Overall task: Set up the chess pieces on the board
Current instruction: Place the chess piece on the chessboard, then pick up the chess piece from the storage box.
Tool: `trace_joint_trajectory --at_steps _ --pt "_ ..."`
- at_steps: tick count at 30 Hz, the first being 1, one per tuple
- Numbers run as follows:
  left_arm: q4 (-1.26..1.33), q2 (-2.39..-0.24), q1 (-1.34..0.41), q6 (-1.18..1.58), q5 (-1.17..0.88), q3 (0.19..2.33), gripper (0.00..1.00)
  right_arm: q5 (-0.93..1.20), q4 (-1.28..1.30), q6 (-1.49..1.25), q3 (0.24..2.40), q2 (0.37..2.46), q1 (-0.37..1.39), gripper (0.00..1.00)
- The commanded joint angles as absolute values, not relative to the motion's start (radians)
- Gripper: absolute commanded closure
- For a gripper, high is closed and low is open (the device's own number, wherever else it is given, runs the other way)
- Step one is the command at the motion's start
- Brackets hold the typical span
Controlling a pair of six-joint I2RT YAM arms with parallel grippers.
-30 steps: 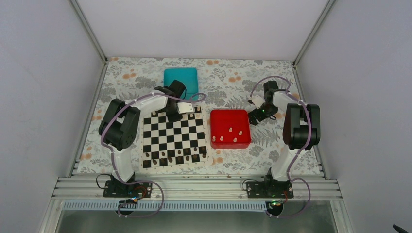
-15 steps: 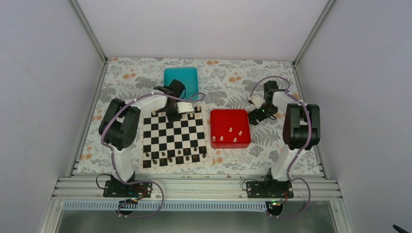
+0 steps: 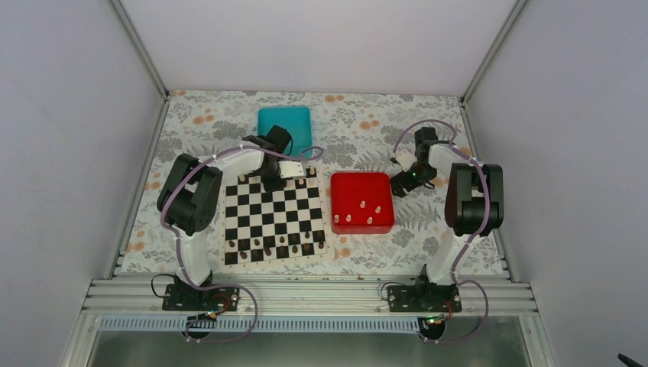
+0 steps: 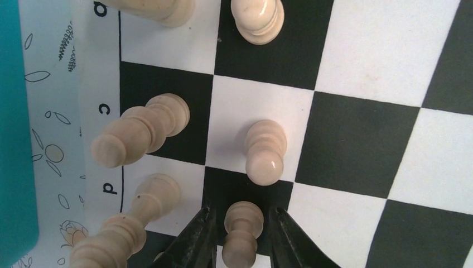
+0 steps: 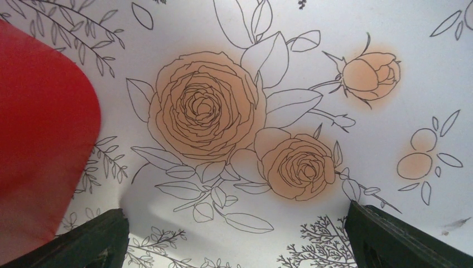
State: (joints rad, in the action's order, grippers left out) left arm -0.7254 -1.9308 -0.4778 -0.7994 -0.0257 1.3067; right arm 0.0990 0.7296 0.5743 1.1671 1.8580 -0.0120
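The board (image 3: pixel 273 200) lies at centre left; its squares fill the left wrist view (image 4: pixel 357 139). Several cream chess pieces (image 4: pixel 139 131) stand on its far rows. My left gripper (image 3: pixel 269 182) hangs low over the far edge of the board. In the left wrist view its jaws (image 4: pixel 242 211) straddle an upright cream pawn (image 4: pixel 242 231) on a black square, with a narrow gap on each side. More cream pieces (image 3: pixel 364 205) stand in the red tray (image 3: pixel 359 228). My right gripper (image 3: pixel 399 183) is open and empty over the floral cloth (image 5: pixel 237 223), right of the tray.
A teal box (image 3: pixel 284 122) sits behind the board, and its edge shows in the left wrist view (image 4: pixel 14 139). Dark brown pieces (image 3: pixel 267 246) line the board's near rows. The red tray's corner (image 5: pixel 39 139) shows in the right wrist view. Grey walls enclose the table.
The left arm's elbow has shifted very slightly. Nothing else has visibly moved.
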Motion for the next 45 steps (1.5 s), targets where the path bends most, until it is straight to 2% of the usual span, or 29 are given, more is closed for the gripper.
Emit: trace_joint_trajectory --at_steps 1,11,17,22,27,34,39,45 --pt "-0.756 -1.921 -0.471 -0.802 -0.026 1.345 0.76 0.101 0.746 0.577 1.154 1.888 -0.002 0.0" --pt "-0.886 -1.862 -0.48 -0.798 -0.027 1.434 0.75 0.101 0.748 0.577 1.152 1.886 -0.003 0.0" --pt "-1.046 -1.81 -0.531 -0.798 -0.045 1.609 0.75 0.095 0.743 0.574 1.152 1.883 -0.003 0.0" --pt "-1.119 -1.824 -0.67 -0.778 -0.042 1.8 0.65 0.097 0.743 0.575 1.153 1.875 -0.003 0.0" --pt "-1.111 -1.913 -0.804 -0.769 -0.115 1.936 0.54 0.104 0.747 0.572 1.159 1.868 -0.003 0.0" --pt "-0.99 -2.113 -0.92 -0.759 -0.076 2.056 0.54 0.113 0.749 0.575 1.16 1.864 -0.003 0.0" --pt "-1.003 -2.277 -0.971 -0.754 -0.08 2.164 0.54 0.118 0.75 0.578 1.162 1.864 -0.003 0.0" --pt "-1.004 -2.376 -0.998 -0.752 -0.08 2.216 0.55 0.123 0.75 0.581 1.16 1.862 -0.003 0.0"
